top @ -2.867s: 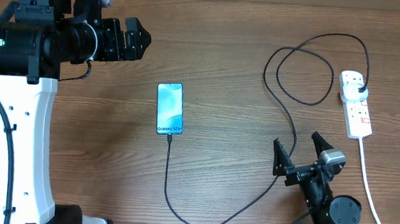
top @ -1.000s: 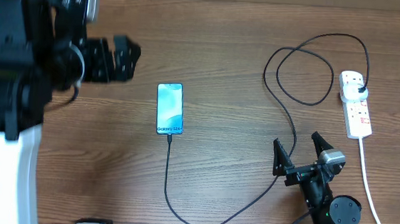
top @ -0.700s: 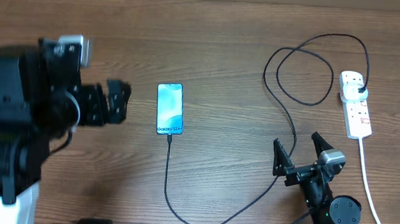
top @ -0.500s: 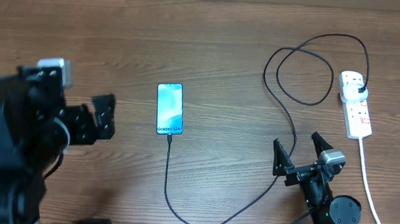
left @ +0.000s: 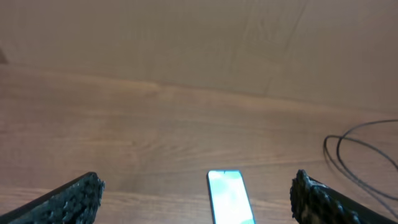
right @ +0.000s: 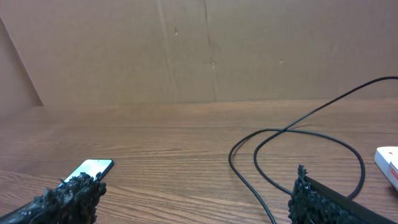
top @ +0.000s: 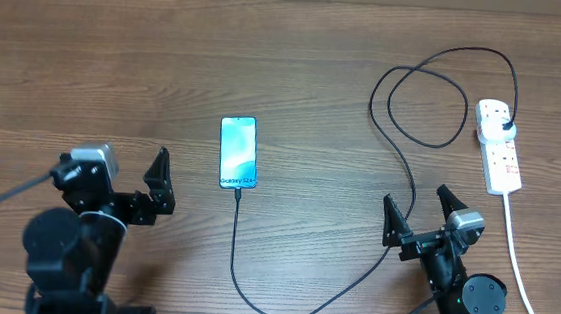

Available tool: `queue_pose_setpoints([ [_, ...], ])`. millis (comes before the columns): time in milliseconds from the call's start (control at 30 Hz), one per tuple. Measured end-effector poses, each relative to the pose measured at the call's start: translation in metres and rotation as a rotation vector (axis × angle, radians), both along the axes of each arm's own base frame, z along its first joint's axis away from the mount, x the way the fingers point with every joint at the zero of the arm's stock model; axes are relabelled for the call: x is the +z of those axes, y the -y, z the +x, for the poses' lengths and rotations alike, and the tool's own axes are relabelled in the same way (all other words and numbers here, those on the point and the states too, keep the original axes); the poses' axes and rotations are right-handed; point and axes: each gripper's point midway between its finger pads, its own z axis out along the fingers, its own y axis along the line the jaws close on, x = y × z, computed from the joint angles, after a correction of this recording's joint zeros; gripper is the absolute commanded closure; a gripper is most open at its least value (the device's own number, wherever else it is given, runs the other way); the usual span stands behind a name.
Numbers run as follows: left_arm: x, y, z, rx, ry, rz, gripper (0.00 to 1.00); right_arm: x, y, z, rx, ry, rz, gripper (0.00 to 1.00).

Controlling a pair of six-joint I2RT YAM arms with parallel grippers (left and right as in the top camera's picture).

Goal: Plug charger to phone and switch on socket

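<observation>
Overhead view: tabletop [top: 88,52] of wood grain with the phone [top: 238,152] lying near its middle, screen lit, long sides running toward the far and near edges. The charger [top: 234,254] has its tip at the phone's near end, runs toward the near edge, swings right and loops near the far right corner before its white plug sits in the socket [top: 499,146], which lies along the right edge. The left tool [top: 117,174] sits near the near edge, left of the phone and apart from it, its jaws wide and holding nothing. The right tool [top: 417,203] sits near the near edge between cable and socket cord, jaws wide and holding nothing, the cable passing just beside its left finger. Bare wood fills the far left and the stretch between phone and cable loop. Left wrist view: both fingers [left: 74,199] spread to the frame sides, the phone between them ahead. Right wrist view: fingers [right: 68,199] spread wide, the phone far left, the cable loop ahead, the socket's corner at the right margin.
</observation>
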Motion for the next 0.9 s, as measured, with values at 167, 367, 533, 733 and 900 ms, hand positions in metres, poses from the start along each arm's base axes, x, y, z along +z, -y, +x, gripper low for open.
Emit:
queue_pose_setpoints([
  [167,-0.021,0.000,0.005,-0.002,0.134,0.011,0.01,0.000,0.000,0.000,0.000,0.000,0.000,0.00],
  [367,-0.034,0.004,0.002,-0.017,0.290,0.047,0.00,0.000,0.000,0.000,0.000,0.000,0.000,0.00],
  [533,-0.056,0.001,0.000,-0.009,0.302,0.136,0.00,0.000,0.000,0.000,0.000,0.000,0.000,0.00],
  [733,-0.071,-0.008,-0.003,0.034,0.329,0.289,0.00,0.000,0.000,0.000,0.000,0.000,0.000,0.00],
  [900,-0.081,-0.011,-0.003,0.034,0.319,0.411,0.00,0.000,0.000,0.000,-0.001,0.000,0.000,0.00],
])
